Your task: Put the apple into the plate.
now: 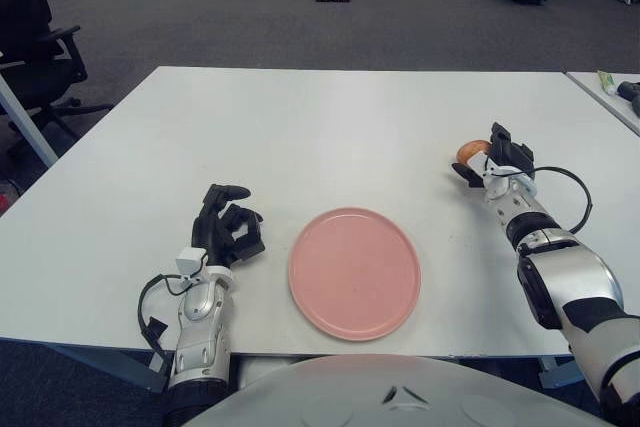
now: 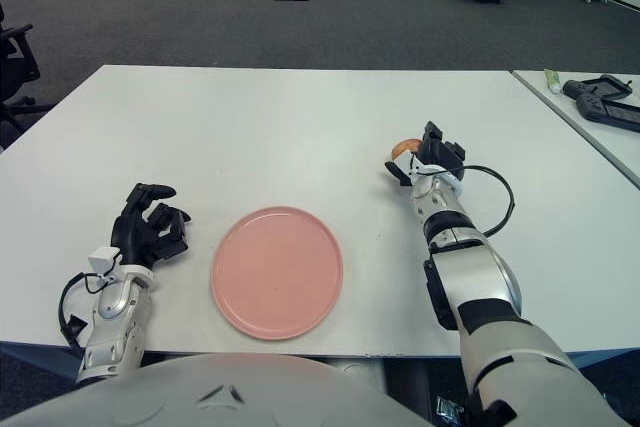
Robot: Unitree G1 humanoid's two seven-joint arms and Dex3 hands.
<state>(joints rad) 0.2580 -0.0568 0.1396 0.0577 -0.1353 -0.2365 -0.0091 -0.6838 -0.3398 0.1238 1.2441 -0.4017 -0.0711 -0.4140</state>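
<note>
Orange-red apple (image 1: 470, 151): on the white tabletop (image 1: 320, 127), toward its right side, well apart from the plate and farther back than it.
Right robot hand (image 1: 492, 161): right at the apple, dark fingers (image 1: 503, 143) still open beside its right side — not yet a closed grasp on the fruit, as far as the views show.
Left eye view of the apple: most of its rounded left half shows beside the fingers.
Right eye view of the apple: only a thin orange crescent (image 2: 404, 144) shows above the fingers, the rest hidden behind the hand.
Right forearm: silver and black, running from the lower right corner up to the hand, a black cable looping off the wrist.
Pink plate (image 1: 354, 272): round, flat on the tabletop near the front edge, nothing in it.
Left robot hand (image 1: 230, 225): just left of the plate, not touching it, black fingers curled in loosely — holding nothing.
Surroundings: dark grey carpet floor (image 1: 250, 17) beyond the tabletop; a black office chair (image 1: 35, 32) at the far left in the left eye view.
</note>
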